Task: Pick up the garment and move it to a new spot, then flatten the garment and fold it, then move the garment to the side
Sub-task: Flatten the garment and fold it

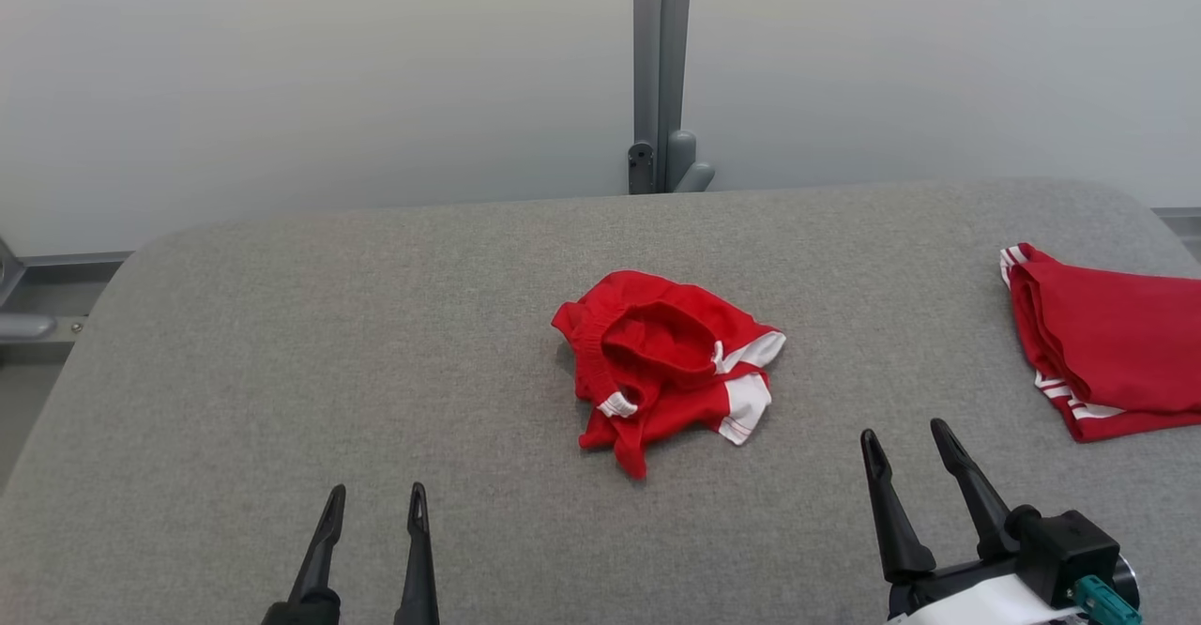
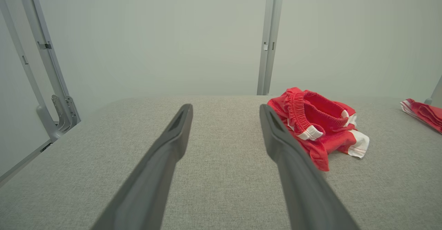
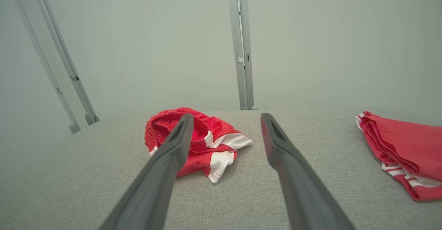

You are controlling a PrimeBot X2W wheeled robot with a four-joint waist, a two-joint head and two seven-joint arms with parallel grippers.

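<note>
**Lab test cell, not a home**

I was parked at a grey fabric-covered table [image 1: 281,343] boxed in by blank pale wall panels [image 1: 281,71]. Bare grey metal post [image 1: 661,62] behind it, angled frame struts [image 2: 48,85] with brackets at the side.

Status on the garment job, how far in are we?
Barely started. Done: nothing yet on the crumpled red garment, a heap in the middle of the table; a folded red garment lies at its right edge. In hand: nothing; the left gripper and right gripper are open, short of the heap. Left: pick up, move, flatten, fold, set aside.
</note>
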